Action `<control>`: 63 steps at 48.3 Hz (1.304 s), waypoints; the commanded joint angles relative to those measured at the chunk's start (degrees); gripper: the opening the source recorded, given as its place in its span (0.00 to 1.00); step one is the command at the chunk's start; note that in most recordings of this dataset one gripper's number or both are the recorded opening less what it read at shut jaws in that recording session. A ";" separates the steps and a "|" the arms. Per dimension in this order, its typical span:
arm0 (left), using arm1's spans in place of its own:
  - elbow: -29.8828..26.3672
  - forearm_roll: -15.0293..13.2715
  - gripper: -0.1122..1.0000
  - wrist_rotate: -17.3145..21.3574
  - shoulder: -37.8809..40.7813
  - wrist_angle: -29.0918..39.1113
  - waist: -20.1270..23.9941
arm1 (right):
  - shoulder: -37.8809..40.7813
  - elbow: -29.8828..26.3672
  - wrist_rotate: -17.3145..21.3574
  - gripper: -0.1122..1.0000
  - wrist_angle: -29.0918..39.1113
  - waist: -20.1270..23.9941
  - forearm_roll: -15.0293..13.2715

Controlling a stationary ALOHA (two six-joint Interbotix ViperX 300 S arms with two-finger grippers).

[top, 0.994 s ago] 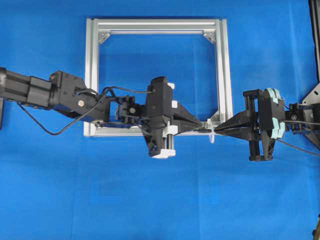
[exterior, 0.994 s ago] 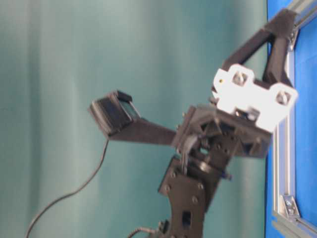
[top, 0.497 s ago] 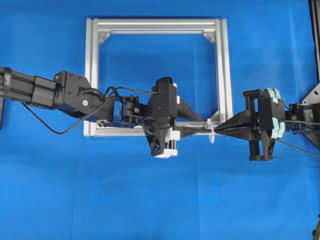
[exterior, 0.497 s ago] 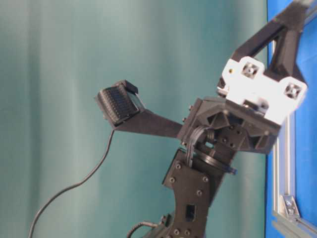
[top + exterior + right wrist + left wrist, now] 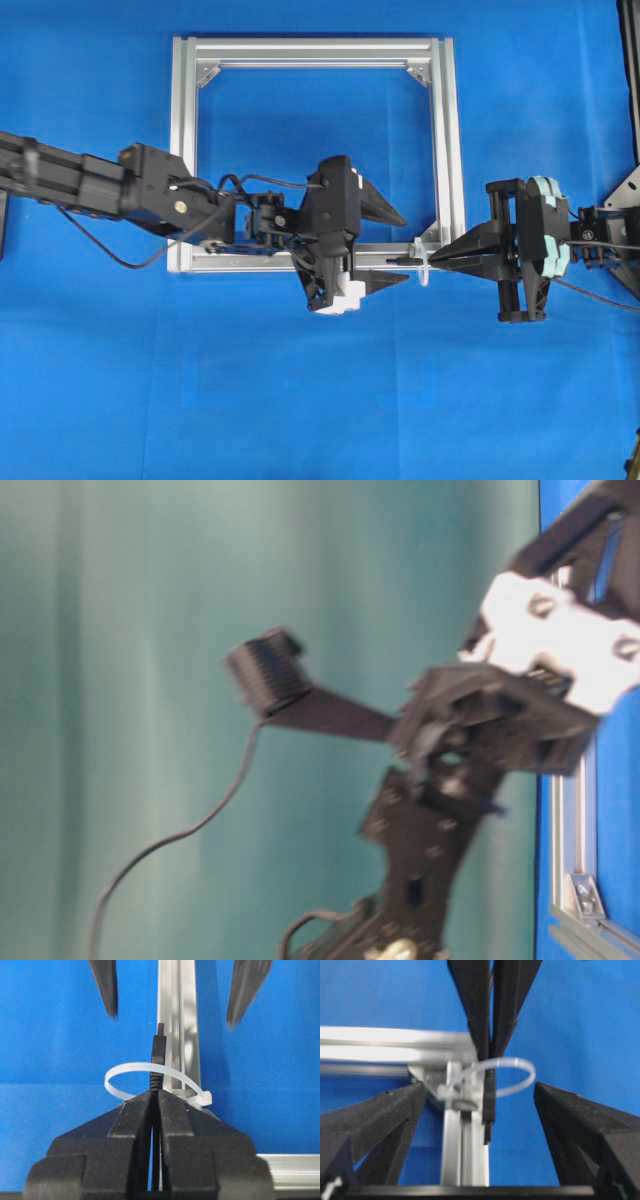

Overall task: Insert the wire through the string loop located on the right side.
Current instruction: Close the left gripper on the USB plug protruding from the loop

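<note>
Because the wire [image 5: 158, 1057] is very thin and ends in a small, slightly thicker plug, it is judged to be light and limp along its length and stiff only at the tip, so it is best gripped just behind the plug, where little can droop. That is where it is gripped now: the right claw [image 5: 155, 1096] is pressed shut on the wire, with the plug standing out beyond its fingertips and passed through the string loop [image 5: 145, 1069]. The loop, a thin white band tied to the silver frame [image 5: 446, 140] near its lower right corner, is judged springy but easily bent, so hard pulls against it are to be avoided. The left claw [image 5: 398, 247] is spread wide with nothing in it, one finger on each side of the plug and apart from it. A regrasp on the plug end past the loop is judged the sensible hold for pulling through. One wire, one loop, one frame and two claws are counted on the blue table [image 5: 300, 400]; the rest of the wire cannot be traced.
</note>
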 commanded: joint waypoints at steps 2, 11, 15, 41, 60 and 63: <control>-2.81 0.09 0.87 -0.09 1.41 -0.53 0.26 | -0.26 -0.79 -0.09 0.07 -0.26 -0.09 0.09; -3.69 0.09 0.87 -0.09 3.69 -0.44 0.26 | -0.26 -0.70 -0.09 0.07 -0.26 -0.09 0.09; -3.60 0.09 0.87 -0.09 3.60 -0.53 0.26 | -0.35 -0.79 -0.09 0.07 -0.26 -0.09 0.09; -3.60 0.09 0.87 -0.09 3.52 -0.53 -0.18 | -0.26 -0.79 -0.09 0.07 -0.26 -0.09 0.09; -3.78 0.09 0.75 0.79 3.08 -0.35 -0.62 | -0.26 -0.88 -0.09 0.07 0.09 -0.09 0.09; -3.78 0.09 0.60 0.70 2.90 -0.44 -0.62 | -0.26 -0.79 -0.09 0.07 0.18 -0.09 0.09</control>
